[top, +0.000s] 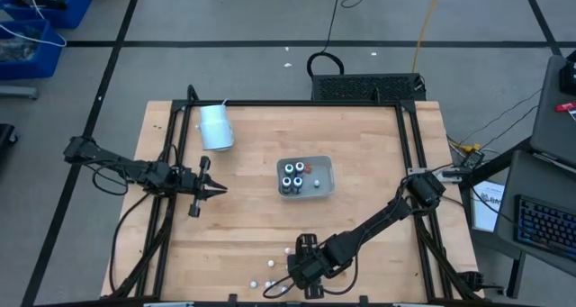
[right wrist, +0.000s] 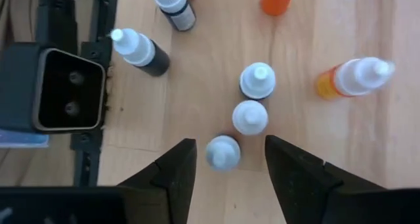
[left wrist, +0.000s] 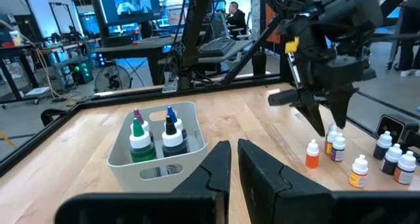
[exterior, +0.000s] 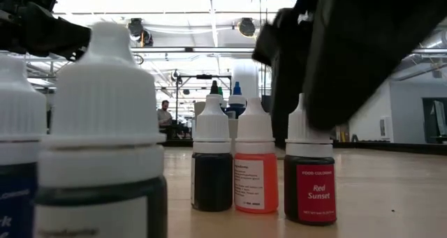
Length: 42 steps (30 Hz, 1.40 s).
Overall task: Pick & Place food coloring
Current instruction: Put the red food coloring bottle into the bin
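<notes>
Several small food coloring bottles (right wrist: 251, 117) stand upright on the wood near the table's front edge. My right gripper (right wrist: 230, 144) slants down over them, open, a finger on either side of one white cap (right wrist: 223, 153) with a gap on each side. In the low view that bottle is the red one (exterior: 309, 186), and the dark gripper (exterior: 328, 63) hangs above its cap. More bottles (top: 294, 176) stand in the tray (top: 328, 167) at the table's middle. My left gripper (top: 216, 189) waits level at the left, shut and holding nothing.
A pale cylindrical cup (top: 216, 127) lies at the far left. The low camera's black housing (right wrist: 65, 89) sits at the front edge beside the bottles. An orange bottle (right wrist: 354, 77) and a dark one (right wrist: 141, 51) stand close around the gripper. Bare wood lies right of the tray.
</notes>
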Tool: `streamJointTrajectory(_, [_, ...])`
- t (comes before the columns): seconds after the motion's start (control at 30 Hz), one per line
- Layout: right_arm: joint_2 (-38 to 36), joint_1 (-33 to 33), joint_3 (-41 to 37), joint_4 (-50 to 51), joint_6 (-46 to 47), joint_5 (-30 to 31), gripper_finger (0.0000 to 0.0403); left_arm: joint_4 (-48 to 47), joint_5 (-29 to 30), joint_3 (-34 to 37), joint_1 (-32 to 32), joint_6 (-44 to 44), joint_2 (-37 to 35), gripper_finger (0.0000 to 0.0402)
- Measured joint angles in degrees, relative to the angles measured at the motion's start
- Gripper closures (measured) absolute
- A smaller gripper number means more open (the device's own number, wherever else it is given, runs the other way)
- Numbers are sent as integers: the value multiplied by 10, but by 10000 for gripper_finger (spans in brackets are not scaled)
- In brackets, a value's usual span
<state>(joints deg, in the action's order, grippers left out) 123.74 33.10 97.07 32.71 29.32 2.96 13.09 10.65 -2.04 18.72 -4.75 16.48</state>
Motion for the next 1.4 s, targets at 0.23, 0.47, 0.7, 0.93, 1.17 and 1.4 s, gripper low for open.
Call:
streamJointTrajectory(0.23, [0, 0, 0, 6, 0, 0, 249, 0, 0, 0, 0, 0, 0, 366])
streamJointTrajectory(0.47, [7, 0, 0, 6, -2, 0, 275, 0, 0, 0, 0, 0, 0, 366])
streamJointTrajectory(0.7, [9, 0, 0, 7, -2, 0, 309, 0, 18, 0, 0, 2, 0, 366])
streamJointTrajectory(0.93, [9, 0, 0, 6, -5, 0, 344, 0, 19, 0, 0, 2, 0, 366])
streamJointTrajectory(1.17, [7, 0, 0, 8, -6, 1, 339, 0, 19, 0, 0, 2, 0, 366])
streamJointTrajectory(1.4, [-11, 0, 0, 24, -1, 22, 343, 0, 19, 0, 0, 1, 0, 366])
